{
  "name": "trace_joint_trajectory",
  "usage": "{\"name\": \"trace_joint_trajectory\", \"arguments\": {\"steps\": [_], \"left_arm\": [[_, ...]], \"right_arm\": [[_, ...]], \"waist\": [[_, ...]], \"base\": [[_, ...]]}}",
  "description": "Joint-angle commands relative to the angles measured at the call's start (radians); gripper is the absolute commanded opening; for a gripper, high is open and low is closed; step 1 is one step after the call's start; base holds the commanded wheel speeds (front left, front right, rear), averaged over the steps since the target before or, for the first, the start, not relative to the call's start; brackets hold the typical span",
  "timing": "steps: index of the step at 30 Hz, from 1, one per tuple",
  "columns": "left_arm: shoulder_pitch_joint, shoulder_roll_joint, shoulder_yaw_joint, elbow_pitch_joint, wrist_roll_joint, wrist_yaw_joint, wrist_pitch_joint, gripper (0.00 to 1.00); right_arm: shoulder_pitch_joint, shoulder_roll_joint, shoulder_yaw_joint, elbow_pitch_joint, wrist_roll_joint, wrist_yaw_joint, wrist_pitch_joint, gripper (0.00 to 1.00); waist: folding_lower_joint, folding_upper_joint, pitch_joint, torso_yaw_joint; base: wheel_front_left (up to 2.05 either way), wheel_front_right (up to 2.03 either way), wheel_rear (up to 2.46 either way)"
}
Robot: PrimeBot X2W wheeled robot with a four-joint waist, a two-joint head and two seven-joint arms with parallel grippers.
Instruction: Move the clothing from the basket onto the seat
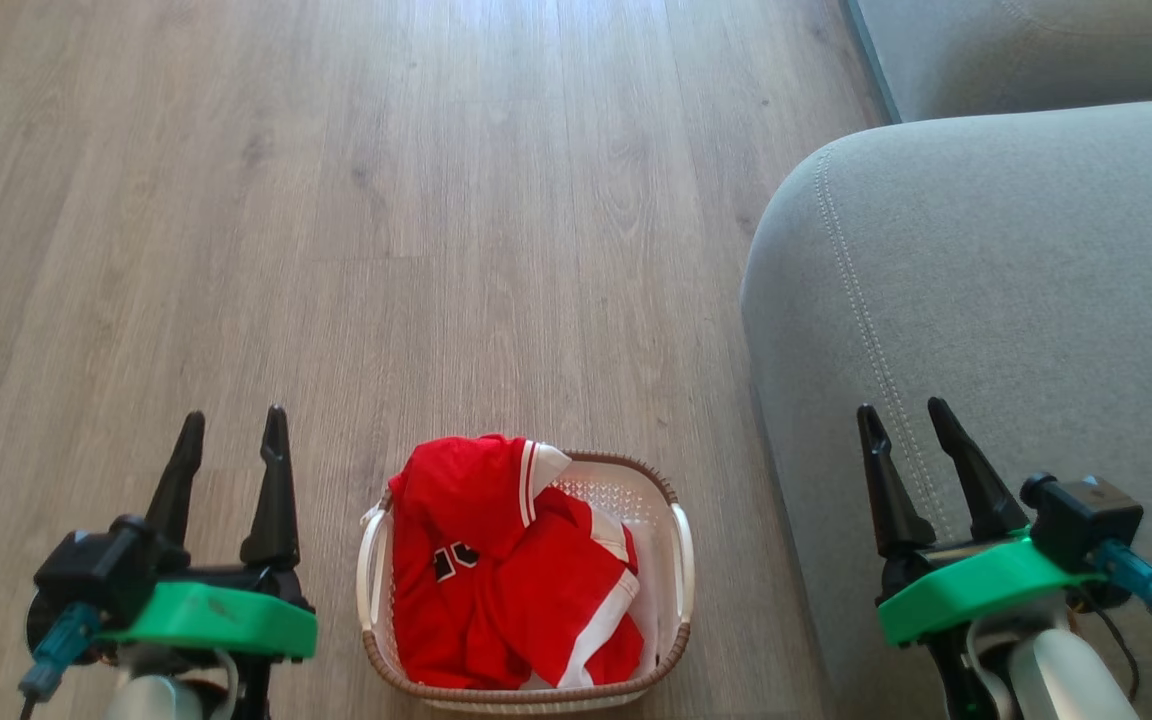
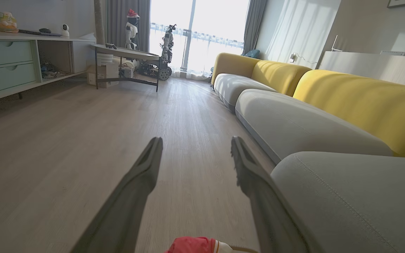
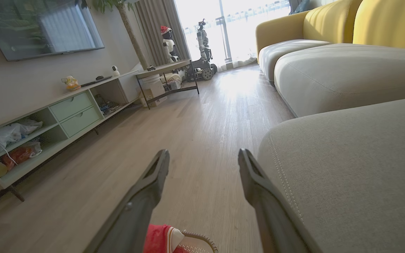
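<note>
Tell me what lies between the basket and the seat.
Only a bare strip of wooden floor separates the basket from the seat, as the head view shows.

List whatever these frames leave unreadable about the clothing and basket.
- Head view: the clothing has its lettering mostly folded under, so it is unreadable. Anything beneath it in the basket is hidden.
- Left wrist view: the bottom edge cuts the clothing to a red scrap.
- Right wrist view: the bottom edge cuts the basket to a piece of rim.

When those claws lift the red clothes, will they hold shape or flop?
Probably flop: the red clothes lie crumpled in the basket, draping over its rim. They look thin, so likely light. Both pieces overlap, so one may drag the other.
</note>
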State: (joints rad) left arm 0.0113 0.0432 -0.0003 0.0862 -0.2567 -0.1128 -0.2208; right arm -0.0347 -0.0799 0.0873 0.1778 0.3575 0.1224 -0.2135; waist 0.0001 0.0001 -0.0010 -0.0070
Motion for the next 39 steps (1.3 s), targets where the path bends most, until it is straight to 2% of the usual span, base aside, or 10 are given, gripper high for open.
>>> {"name": "trace_joint_trajectory", "arguments": {"steps": [1,11,39], "left_arm": [[-0.021,0.011,0.020,-0.047,0.041,0.007,-0.015,1.00],[-0.022,0.011,0.019,-0.060,0.148,0.006,-0.041,1.00],[-0.025,0.008,0.027,-0.036,0.138,0.001,-0.041,1.00]], "right_arm": [[-0.062,-0.018,0.028,-0.045,-0.039,0.008,-0.022,1.00],[-0.066,-0.019,0.044,-0.065,-0.137,0.008,-0.048,1.00],[-0.062,-0.014,0.039,-0.062,-0.131,0.008,-0.048,1.00]], "waist": [[-0.0001,-0.0001,0.001,0.000],[-0.0001,-0.0001,0.001,0.000],[-0.0001,-0.0001,0.005,-0.007]], "base": [[0.00,0.00,0.00],[0.00,0.00,0.00],[0.00,0.00,0.00]]}}
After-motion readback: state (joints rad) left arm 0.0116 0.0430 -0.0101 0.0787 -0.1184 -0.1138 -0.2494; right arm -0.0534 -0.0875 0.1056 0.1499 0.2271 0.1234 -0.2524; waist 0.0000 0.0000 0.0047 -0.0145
